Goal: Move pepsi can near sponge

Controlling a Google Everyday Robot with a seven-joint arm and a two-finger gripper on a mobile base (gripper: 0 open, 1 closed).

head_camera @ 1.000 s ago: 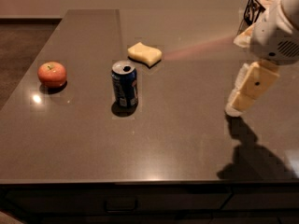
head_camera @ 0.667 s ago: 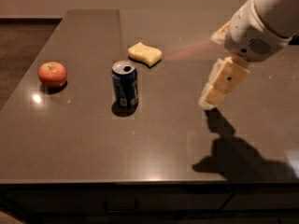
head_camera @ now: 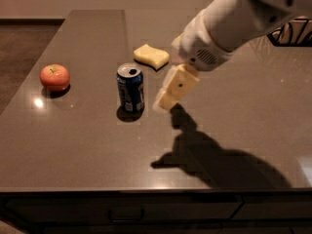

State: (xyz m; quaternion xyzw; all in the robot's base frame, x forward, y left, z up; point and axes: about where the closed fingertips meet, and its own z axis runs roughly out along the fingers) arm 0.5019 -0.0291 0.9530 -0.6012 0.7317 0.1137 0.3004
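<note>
The pepsi can [head_camera: 130, 88] stands upright on the dark table, left of centre. It is dark blue with a silver top. The pale yellow sponge [head_camera: 151, 55] lies behind it, a little to the right. My cream-coloured gripper [head_camera: 168, 95] hangs from the white arm just right of the can, a short gap away and at about the can's height. It holds nothing that I can see.
A red apple [head_camera: 54, 76] sits at the left of the table. A dark wire basket [head_camera: 292, 32] shows at the far right edge. The table's front edge [head_camera: 146, 189] runs along the bottom, with a drawer front below.
The arm has swung left across the table, bringing the gripper from the right side to just beside the can. The can, sponge and apple have not moved.
</note>
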